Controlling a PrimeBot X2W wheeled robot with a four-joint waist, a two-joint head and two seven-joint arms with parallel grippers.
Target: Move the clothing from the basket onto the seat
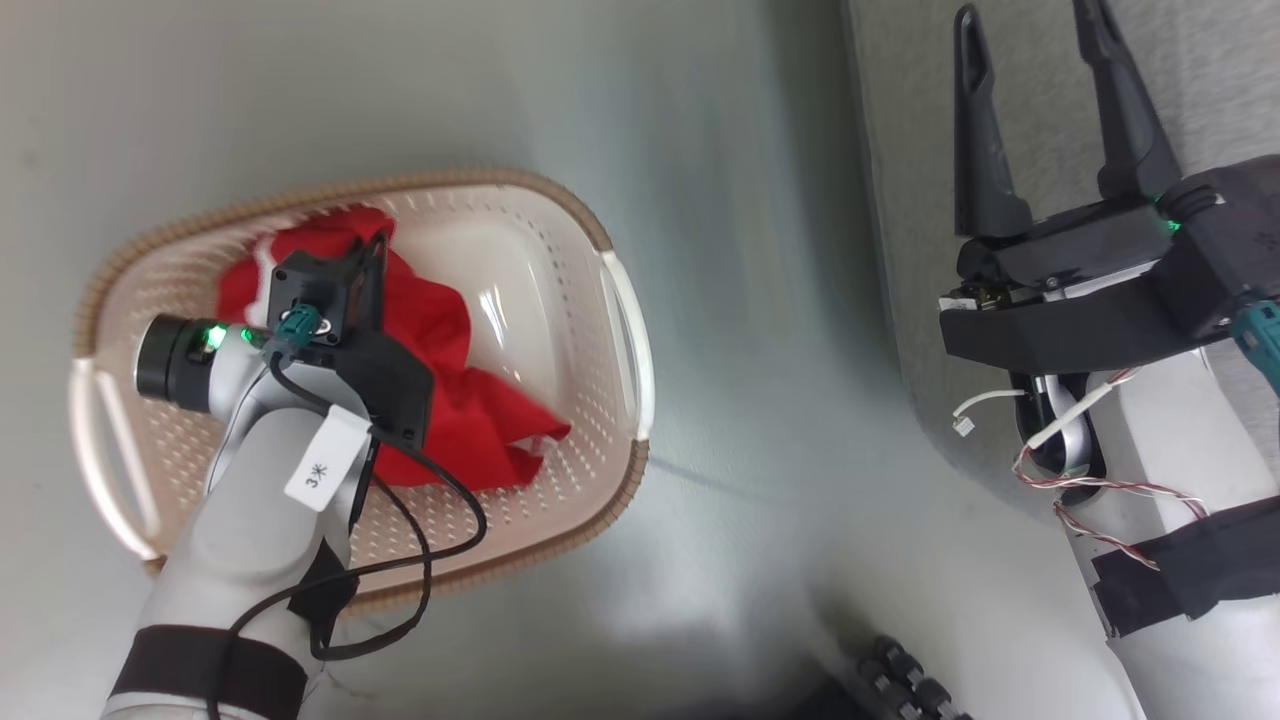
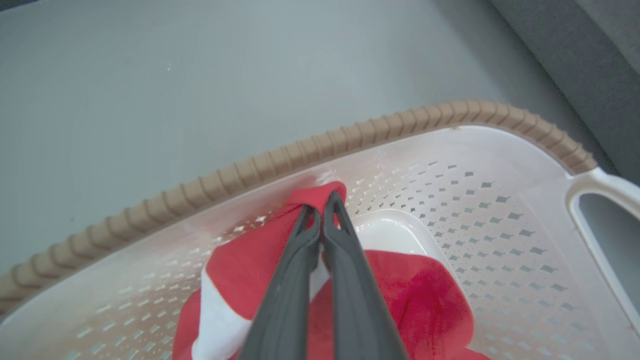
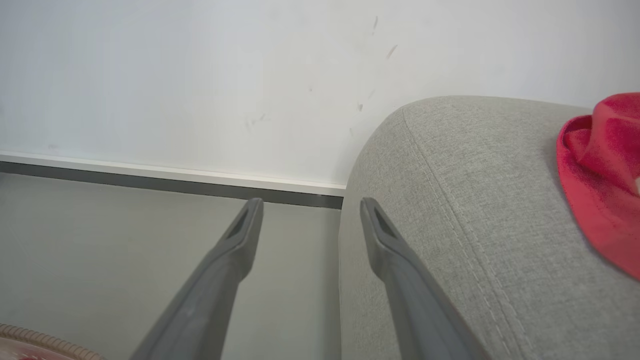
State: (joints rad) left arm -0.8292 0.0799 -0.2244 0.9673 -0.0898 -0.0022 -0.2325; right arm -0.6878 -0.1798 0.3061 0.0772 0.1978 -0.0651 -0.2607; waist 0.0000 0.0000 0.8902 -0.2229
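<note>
**Operator:** Head view first. Where's my load?

**Spotter:** The basket sits on the floor toward 9 o'clock of the picture. The clothing lies heaped inside it, from the middle out to its 10 o'clock side, and your left arm reaches down into that heap. The seat is at 2 o'clock, with your right gripper by its edge, jaws wide apart and empty.

**Operator:** And the left wrist view?

**Spotter:** Your left gripper has its jaws pressed together on a raised red fold near the basket's wall at 12 o'clock (a strip of white trim shows between the fingers lower down). I'd judge the fabric light, limp and apt to trail, so a pinch on a bunched fold like this suits it. A single thin layer could slip out, and a dangling hem may catch the rim as you lift.

**Operator:** Right wrist?

**Spotter:** A red piece already lies on the seat at 3 o'clock, well apart from your open right jaws.
</note>
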